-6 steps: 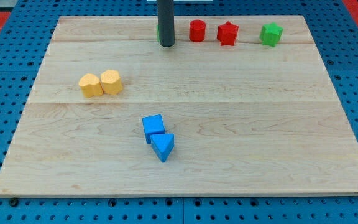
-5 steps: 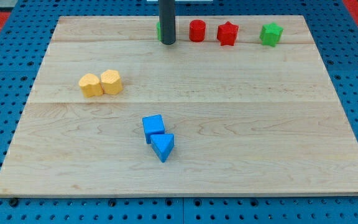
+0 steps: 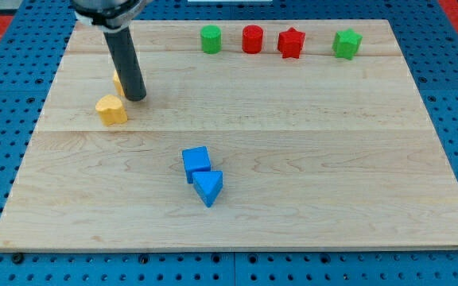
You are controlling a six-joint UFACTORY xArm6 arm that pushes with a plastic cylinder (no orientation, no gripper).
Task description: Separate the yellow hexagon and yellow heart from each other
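The yellow heart (image 3: 111, 110) lies at the board's left. The yellow hexagon (image 3: 117, 81) sits just above it, mostly hidden behind my rod, with only a sliver showing at the rod's left edge. My tip (image 3: 136, 97) rests on the board just right of the heart and at the hexagon's lower right. Whether the two yellow blocks touch cannot be told.
A green cylinder (image 3: 211, 39), red cylinder (image 3: 252, 39), red star (image 3: 291, 42) and green block (image 3: 347, 43) line the view's top. A blue cube (image 3: 196, 163) and blue triangle (image 3: 208, 187) touch near the middle. The wooden board (image 3: 356, 159) sits on a blue pegboard.
My rod moved from the top middle, by the green cylinder, down-left to the yellow blocks. The heart shifted slightly down-left and the hexagon moved up-left behind the rod.
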